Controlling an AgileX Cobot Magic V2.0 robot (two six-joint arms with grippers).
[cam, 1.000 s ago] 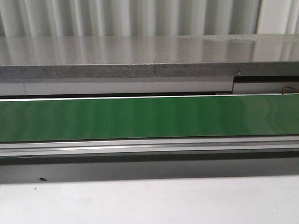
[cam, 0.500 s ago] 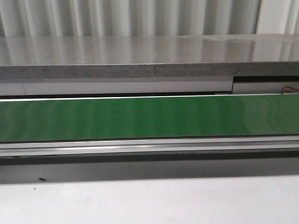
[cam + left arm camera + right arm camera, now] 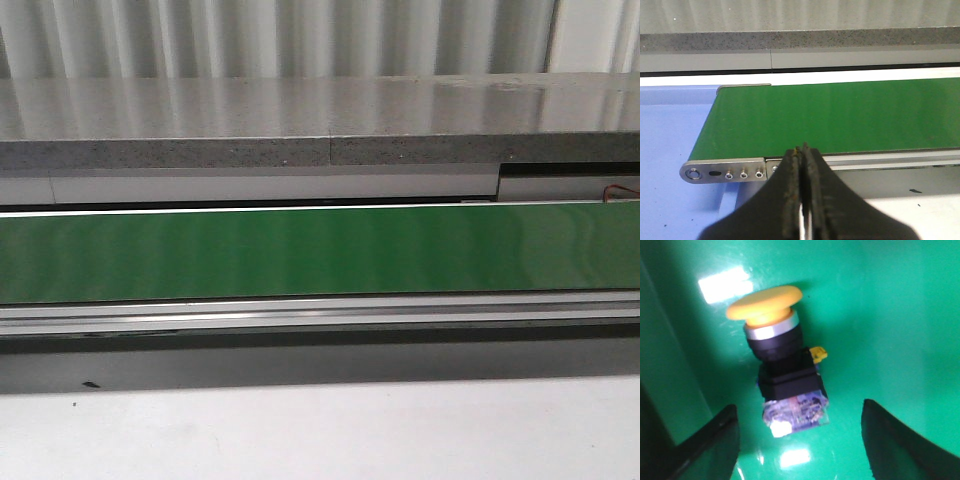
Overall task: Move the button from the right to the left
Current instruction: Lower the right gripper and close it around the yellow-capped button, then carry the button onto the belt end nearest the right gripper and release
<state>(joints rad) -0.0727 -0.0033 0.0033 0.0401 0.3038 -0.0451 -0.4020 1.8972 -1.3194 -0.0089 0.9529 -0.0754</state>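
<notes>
Nothing has shifted on the green belt [image 3: 300,250] since a second ago. Right claw [image 3: 800,440] hangs spread around the button [image 3: 782,360] — step in hand is the grasp, so next it should close on the black body at 12 o'clock. Left claw [image 3: 803,190] is pressed together, empty.

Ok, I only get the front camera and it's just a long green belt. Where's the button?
Observer: The right wrist view shows it. The button sits on a green surface.
Operator: Is the robot holding it?
Observer: No. The right jaws are wide open, one on each side of it, not touching it.
Operator: And the other arm?
Observer: The left jaws are shut on nothing, near the end of the belt.
</notes>
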